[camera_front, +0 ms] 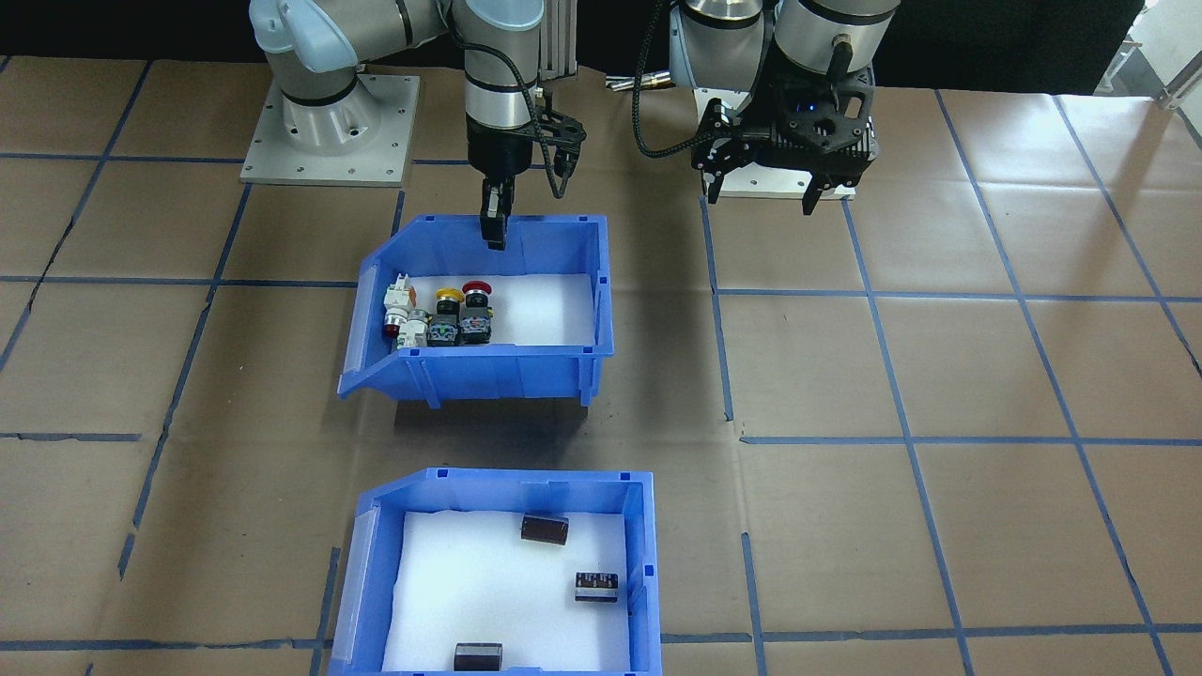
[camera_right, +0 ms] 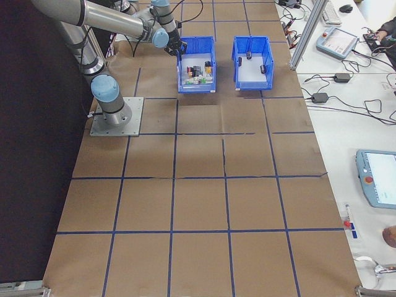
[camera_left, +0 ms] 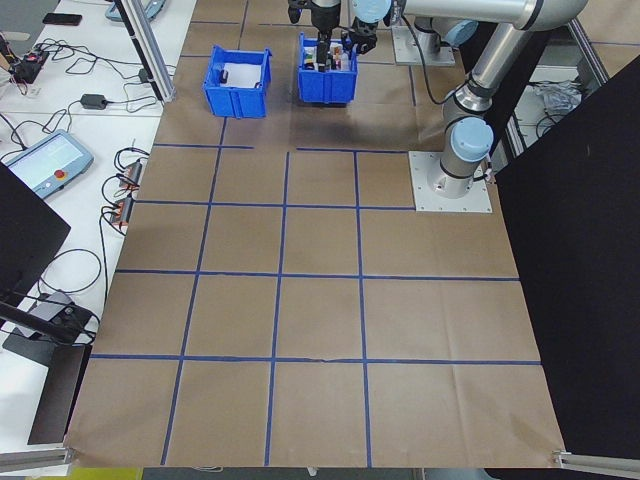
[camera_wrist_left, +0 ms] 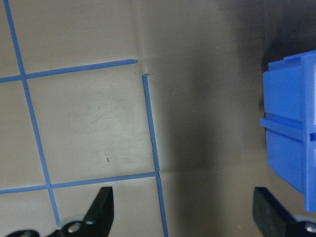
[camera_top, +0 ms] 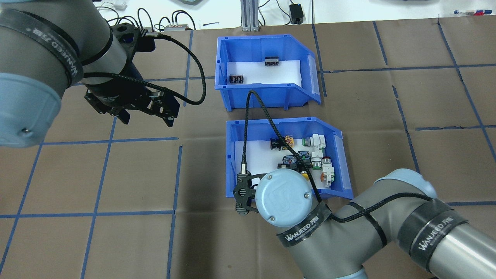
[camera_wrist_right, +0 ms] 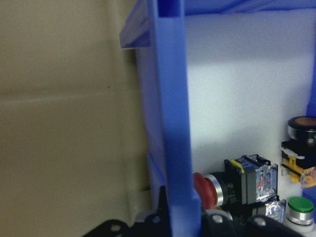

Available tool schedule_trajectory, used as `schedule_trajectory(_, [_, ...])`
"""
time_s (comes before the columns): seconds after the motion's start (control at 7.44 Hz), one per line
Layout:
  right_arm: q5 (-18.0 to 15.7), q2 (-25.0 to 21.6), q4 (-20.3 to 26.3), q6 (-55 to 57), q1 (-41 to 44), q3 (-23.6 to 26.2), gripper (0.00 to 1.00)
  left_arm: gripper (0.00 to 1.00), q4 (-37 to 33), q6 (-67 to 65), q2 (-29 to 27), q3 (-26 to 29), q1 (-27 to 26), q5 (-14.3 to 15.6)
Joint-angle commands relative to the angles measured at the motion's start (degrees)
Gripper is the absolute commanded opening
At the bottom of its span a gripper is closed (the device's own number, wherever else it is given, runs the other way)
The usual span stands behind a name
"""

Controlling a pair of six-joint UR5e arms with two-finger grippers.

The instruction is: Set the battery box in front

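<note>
The battery box [camera_front: 639, 563] is a blue bin with a white liner and three dark batteries [camera_front: 596, 587], standing on the table's far side from me. It also shows in the overhead view as the battery box [camera_top: 263, 95]. Closer to my base, a second blue bin [camera_front: 507, 371] holds colourful push-button switches [camera_front: 441, 314]. My right gripper [camera_front: 495, 230] is shut on that bin's rear wall [camera_wrist_right: 173, 123], and a shadow lies under the bin. My left gripper [camera_front: 761, 192] hangs open over bare table, apart from both bins.
Brown paper with blue tape lines covers the table. A blue bin's corner [camera_wrist_left: 291, 138] shows beside my open left fingers [camera_wrist_left: 101, 207]. Both arm bases [camera_front: 329, 131] stand at my edge of the table. Cables and a pendant [camera_right: 337, 40] lie on the white side bench.
</note>
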Motion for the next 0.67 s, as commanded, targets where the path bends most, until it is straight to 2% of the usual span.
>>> schedule_trajectory(0.0, [-0.42, 1.43, -1.43, 1.45, 1.32, 0.04, 0.04, 1.0, 0.12, 0.25, 0.7, -0.22, -0.16, 0.67])
schedule_trajectory(0.54, [-0.16, 1.78, -0.54, 3.22, 1.32, 0.04, 0.07, 1.0, 0.21, 0.34, 0.88, -0.22, -0.07, 0.58])
